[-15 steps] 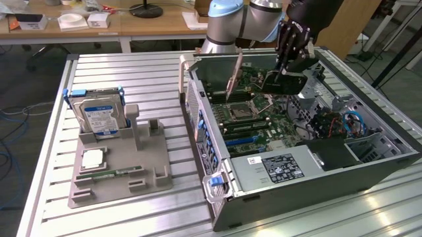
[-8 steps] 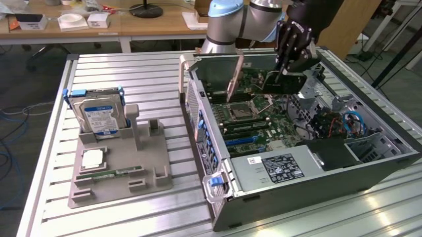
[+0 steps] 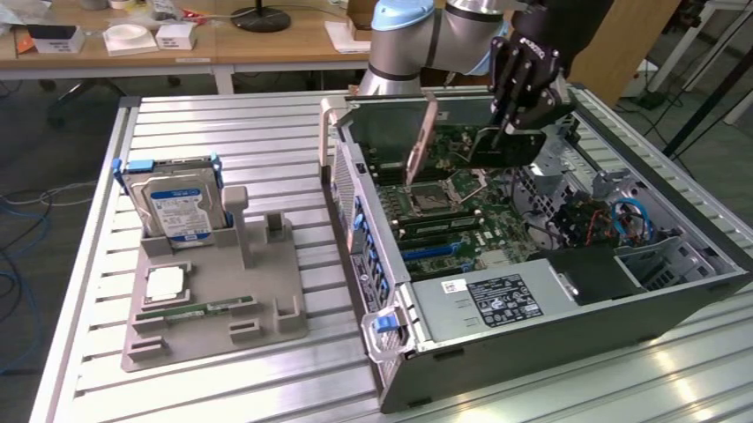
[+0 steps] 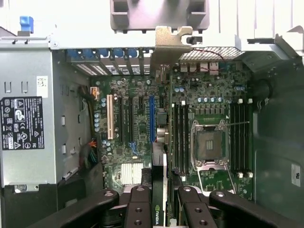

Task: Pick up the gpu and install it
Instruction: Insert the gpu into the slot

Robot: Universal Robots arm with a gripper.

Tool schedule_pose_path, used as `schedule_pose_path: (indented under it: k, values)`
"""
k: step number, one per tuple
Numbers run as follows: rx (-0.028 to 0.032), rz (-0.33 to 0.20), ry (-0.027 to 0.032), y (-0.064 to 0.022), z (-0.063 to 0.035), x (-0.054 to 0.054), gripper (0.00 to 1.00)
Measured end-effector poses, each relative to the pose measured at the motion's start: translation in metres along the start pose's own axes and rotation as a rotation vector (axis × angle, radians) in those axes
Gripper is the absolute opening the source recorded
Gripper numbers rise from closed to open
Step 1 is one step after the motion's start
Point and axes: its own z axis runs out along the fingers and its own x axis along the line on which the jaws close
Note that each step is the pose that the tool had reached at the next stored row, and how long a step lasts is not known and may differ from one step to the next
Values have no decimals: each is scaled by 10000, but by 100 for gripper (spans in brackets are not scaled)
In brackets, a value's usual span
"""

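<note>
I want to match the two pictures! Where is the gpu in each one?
Exterior view: the gpu hangs nearly upright over the open computer case, near the picture's top middle.
Wrist view: the gpu runs edge-on from the pincer gripping it to its metal bracket.
Shared landmark: the square CPU socket, close to the gpu in both.

Slatted metal table (image 3: pixel 224 132): grey parts holder (image 3: pixel 200 342), open computer case (image 3: pixel 495 374).

Matt metal bracket (image 4: pixel 171 40) on gpu (image 4: pixel 160 190)
</note>
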Motion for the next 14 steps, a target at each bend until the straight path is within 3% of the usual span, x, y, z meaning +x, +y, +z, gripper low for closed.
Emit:
schedule_pose_path:
  k: [6, 14]
  values:
    - [-12, -465, 20, -4, 0, 0, 26]
    - [-9, -490, 14, -5, 0, -1, 26]
